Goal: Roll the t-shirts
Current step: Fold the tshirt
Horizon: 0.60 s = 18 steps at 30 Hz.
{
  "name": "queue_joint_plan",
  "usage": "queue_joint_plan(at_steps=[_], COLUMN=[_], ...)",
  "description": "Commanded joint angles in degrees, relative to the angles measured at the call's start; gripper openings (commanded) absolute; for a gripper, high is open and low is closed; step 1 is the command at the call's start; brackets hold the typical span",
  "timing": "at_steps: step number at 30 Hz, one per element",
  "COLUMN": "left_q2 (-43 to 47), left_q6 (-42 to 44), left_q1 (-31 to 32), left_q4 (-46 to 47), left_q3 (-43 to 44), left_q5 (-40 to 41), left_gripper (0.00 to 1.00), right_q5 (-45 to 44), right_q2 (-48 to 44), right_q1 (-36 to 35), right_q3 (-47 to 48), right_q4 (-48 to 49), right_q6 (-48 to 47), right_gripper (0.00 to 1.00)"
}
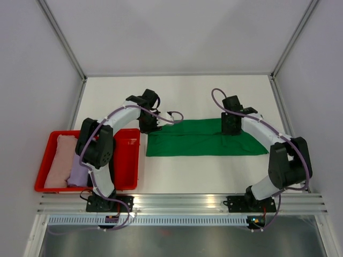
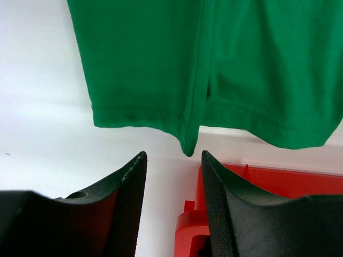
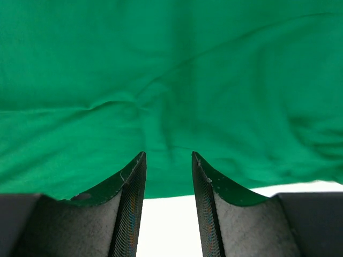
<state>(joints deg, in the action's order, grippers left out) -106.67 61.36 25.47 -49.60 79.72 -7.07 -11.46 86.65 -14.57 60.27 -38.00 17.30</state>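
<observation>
Green t-shirt (image 1: 206, 137) — folded into a long flat band, lying across the white table (image 1: 177, 96) between the two arms.
Left tool (image 2: 172, 155): jaws parted, nothing between them; the band's left end lies just beyond the fingertips.
Right tool (image 3: 169, 155): jaws parted, empty, poised over the band's right part near its edge.
Red tray (image 1: 128, 160) — at the table's left, holding a pale pink t-shirt (image 1: 59, 158) and a lavender t-shirt (image 1: 79, 172).

Plain green t-shirt (image 1: 203, 145) — white table
</observation>
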Motion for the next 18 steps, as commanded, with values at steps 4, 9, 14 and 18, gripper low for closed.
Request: queue_joint_plan(at_steps=[4,9,14,18], left_q2=[2.35,0.77,0.24,-0.03], left_q6=[-3.71,-3.88,-4.76,-4.94], left_q1=[-0.07,0.01,0.1,0.01], left_q4=[-0.14,-0.14,-0.14,-0.23], left_q3=[1.49,0.61,0.43,0.43], left_q5=[0.48,1.36,0.92,1.18], left_gripper=[0.52,0.52,0.52,0.52], right_q5=[3.38,3.99,2.77,2.41], right_q2=[7.03,9.5,9.41,9.59], right_q1=[-2.22,-2.92,-3.8,-5.12], right_q3=[0.29,-0.5,-2.17,-3.67], right_q4=[2.84,2.93,1.88,2.14], right_q6=[-2.01,-2.1,-1.48,-0.6], right_gripper=[0.47,0.46,0.45,0.4])
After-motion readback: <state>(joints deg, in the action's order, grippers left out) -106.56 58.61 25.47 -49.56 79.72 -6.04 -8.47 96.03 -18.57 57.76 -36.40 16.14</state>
